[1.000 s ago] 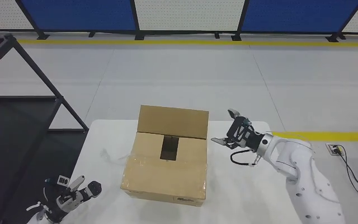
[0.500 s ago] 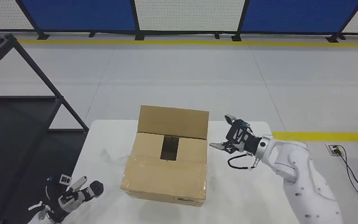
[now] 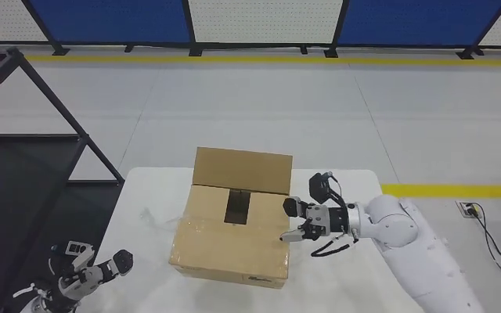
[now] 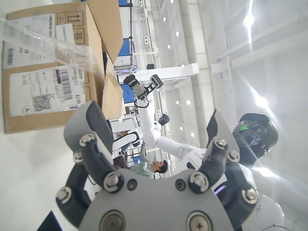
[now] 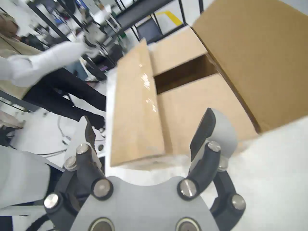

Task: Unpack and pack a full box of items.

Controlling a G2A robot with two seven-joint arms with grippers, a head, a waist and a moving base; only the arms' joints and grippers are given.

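A brown cardboard box (image 3: 235, 235) stands mid-table, its far flap (image 3: 243, 170) raised and the near flaps folded down around a dark gap (image 3: 236, 206). My right gripper (image 3: 292, 220) hovers open at the box's right edge; its wrist view faces the box top (image 5: 182, 97) with nothing between the fingers (image 5: 203, 133). My left gripper (image 3: 98, 262) sits low off the table's front left corner, open and empty. Its wrist view looks up at the box's labelled side (image 4: 45, 66), with loose clear tape (image 4: 60, 46) hanging off it.
The white table (image 3: 344, 282) has bare surface left and right of the box. A black metal rack (image 3: 47, 156) stands to the left of the table. Grey floor with yellow lines lies beyond.
My right gripper has swung in toward the box's right edge and turned over. My left gripper has risen a little and moved left, off the table corner.
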